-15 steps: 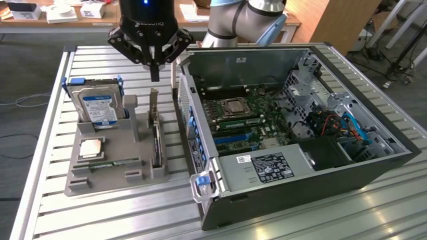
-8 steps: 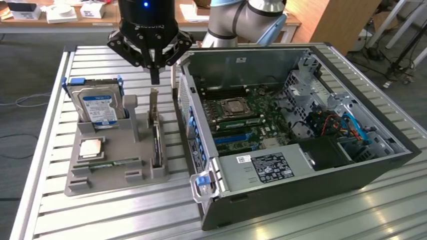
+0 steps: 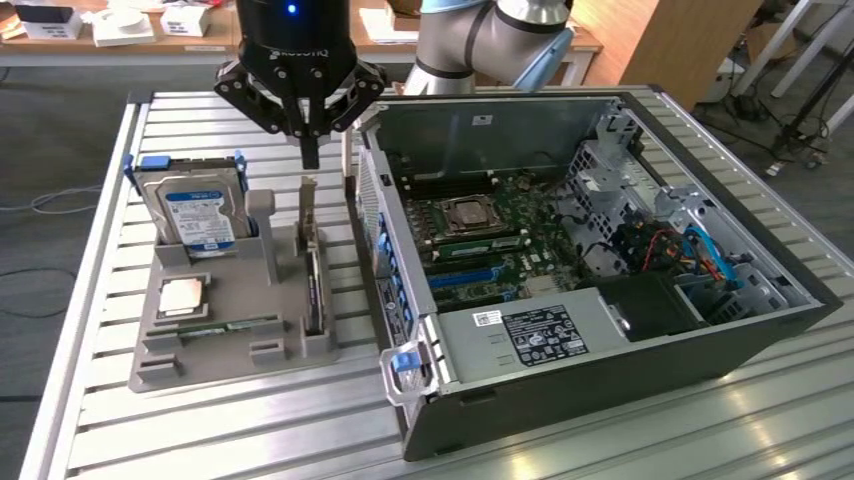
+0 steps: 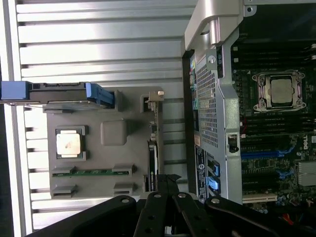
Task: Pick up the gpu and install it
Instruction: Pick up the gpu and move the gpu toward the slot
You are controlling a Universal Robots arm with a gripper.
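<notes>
1. Above the grey holder (image 3: 200, 365) on the slatted counter (image 3: 240, 430), the exterior view has the gripper (image 3: 310, 155) hanging with its jaws closed on nothing. The gpu (image 3: 314, 290) stands on edge in the holder's slot below it, between the hard drive (image 3: 200, 215) and the open computer case (image 3: 641, 330).
2. Over the gpu's (image 4: 154, 158) thin top edge, the wrist view shows the gripper (image 4: 166, 181) roughly in line. A clean grasp, I judge, needs the jaws parted, square across that edge, and clear of the case wall.

The thin dark gpu (image 3: 315, 290) stands on edge in the gray tray (image 3: 227, 352).
</notes>
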